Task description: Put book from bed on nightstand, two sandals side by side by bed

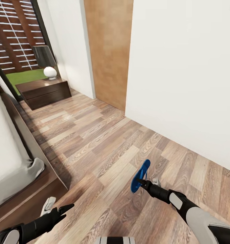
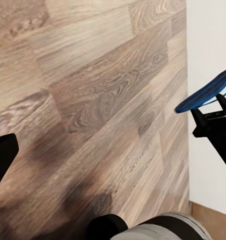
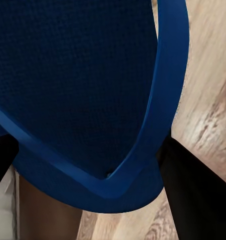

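Grey mattress of bed (image 1: 6, 149) at far left; nightstand (image 1: 44, 91) beyond, by window. Left gripper (image 1: 57, 209) low over wood floor (image 1: 94, 145), fingers spread, empty. Right gripper (image 1: 141, 183) clamps blue sandal (image 1: 140, 176), lifted off floor, near white wall (image 1: 186, 67).

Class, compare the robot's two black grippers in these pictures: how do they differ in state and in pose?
The right gripper is shut on a bright blue flat sandal; the left gripper holds nothing, its fingers spread apart. The right one carries its load over the middle of the wood-plank floor; the left one hangs beside the dark brown bed frame. Both are black and two-fingered.
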### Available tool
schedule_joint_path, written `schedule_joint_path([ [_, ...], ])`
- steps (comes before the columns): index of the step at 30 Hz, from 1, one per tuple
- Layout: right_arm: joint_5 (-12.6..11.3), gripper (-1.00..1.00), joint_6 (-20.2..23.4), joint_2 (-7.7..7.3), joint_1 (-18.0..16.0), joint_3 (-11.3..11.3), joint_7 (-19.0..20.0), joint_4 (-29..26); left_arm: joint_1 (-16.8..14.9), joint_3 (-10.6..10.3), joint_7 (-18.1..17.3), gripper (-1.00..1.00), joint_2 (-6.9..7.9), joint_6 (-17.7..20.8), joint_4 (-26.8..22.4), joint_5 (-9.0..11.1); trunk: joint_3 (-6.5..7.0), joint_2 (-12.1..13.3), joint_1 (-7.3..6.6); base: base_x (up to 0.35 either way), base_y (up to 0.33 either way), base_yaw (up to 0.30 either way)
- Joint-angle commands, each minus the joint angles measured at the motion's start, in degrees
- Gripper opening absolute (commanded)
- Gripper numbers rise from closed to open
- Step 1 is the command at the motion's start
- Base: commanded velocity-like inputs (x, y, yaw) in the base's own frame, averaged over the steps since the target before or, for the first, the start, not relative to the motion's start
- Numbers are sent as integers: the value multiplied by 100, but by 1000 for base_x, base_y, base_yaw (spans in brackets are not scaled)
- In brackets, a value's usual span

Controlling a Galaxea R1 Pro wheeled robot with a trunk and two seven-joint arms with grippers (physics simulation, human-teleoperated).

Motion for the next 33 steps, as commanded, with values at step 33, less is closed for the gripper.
schedule_joint_path([
  [33, 30, -100, 64, -25, -2, -44, -23, 10, -3, -9, -3, 100, -10, 26, 0, -10, 727, 43, -86, 0, 0, 0],
])
